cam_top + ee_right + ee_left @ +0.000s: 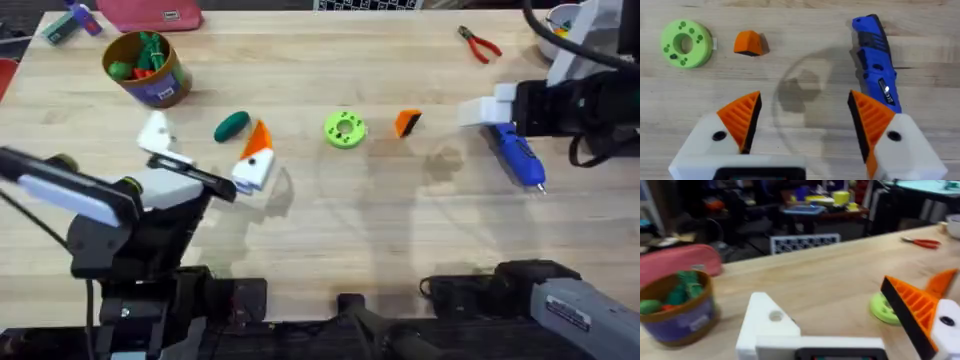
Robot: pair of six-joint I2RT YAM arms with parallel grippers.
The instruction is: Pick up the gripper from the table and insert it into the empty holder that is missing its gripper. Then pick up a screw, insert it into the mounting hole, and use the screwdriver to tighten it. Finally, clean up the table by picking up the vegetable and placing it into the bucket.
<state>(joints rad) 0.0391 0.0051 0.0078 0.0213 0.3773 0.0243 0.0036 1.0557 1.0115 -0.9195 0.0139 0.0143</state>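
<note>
The right gripper (pixel 802 132) hangs wide open and holds nothing, its 2 orange ribbed pads (pixel 742 117) apart over bare wood. Ahead of it and off toward one pad lies the small orange wedge-shaped plastic fingertip (pixel 748 43), with the blue pen-shaped electric screwdriver (pixel 874 57) just beside the other pad. The fingertip looks light, stiff and smooth, so it is best pinched across its flat sides.

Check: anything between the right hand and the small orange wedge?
Nothing visible. Bare table separates the right hand from the wedge. The screwdriver lies off to the other side, and the green disc sits to the left of the wedge.
</note>
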